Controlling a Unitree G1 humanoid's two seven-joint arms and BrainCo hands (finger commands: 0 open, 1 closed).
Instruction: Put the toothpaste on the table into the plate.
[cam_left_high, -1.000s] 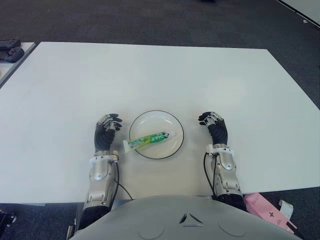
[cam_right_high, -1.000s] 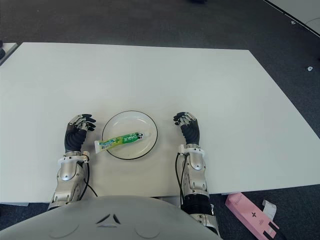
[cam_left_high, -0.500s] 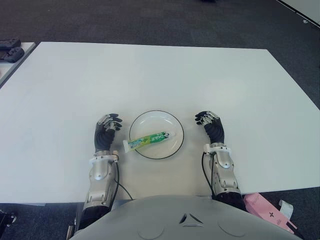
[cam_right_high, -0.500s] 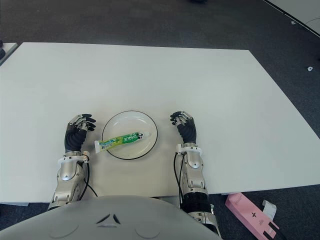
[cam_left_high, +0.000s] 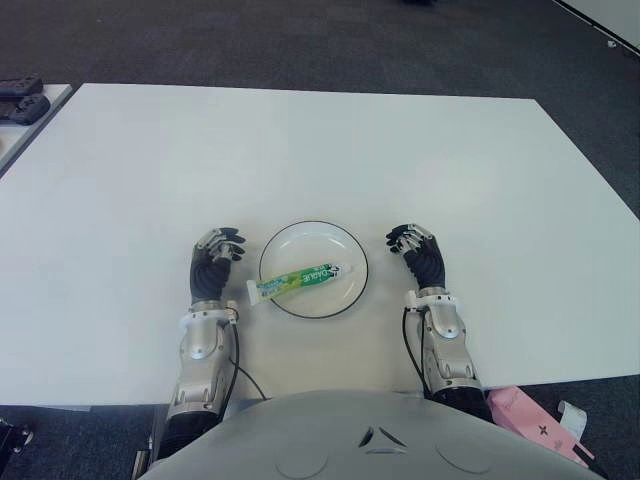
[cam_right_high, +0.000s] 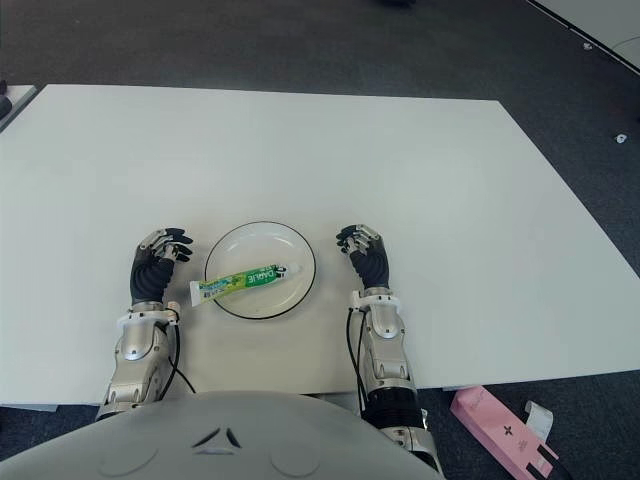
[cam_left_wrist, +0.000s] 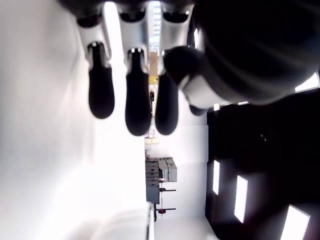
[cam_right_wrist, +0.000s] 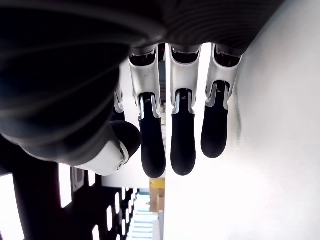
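Toothpaste (cam_left_high: 299, 281) lay across plate (cam_left_high: 345, 245), flat tail overhanging rim toward left hand (cam_left_high: 213, 262); right hand (cam_left_high: 420, 257) beside, both empty, fingers relaxed; best nudged fully inside, gently, on desk (cam_left_high: 300, 150).

Over the last second the robot's right hand (cam_left_high: 417, 249), black-fingered with a silver forearm, has slid leftward across the white rectangular table (cam_left_high: 300, 140), away from the table's right edge and toward the right rim of the round white plate with a thin black edge (cam_left_high: 344, 240). The bare strip of table between the hand and the plate has narrowed, though the two are not touching. The forearm behind the hand now leans slightly more toward the plate.
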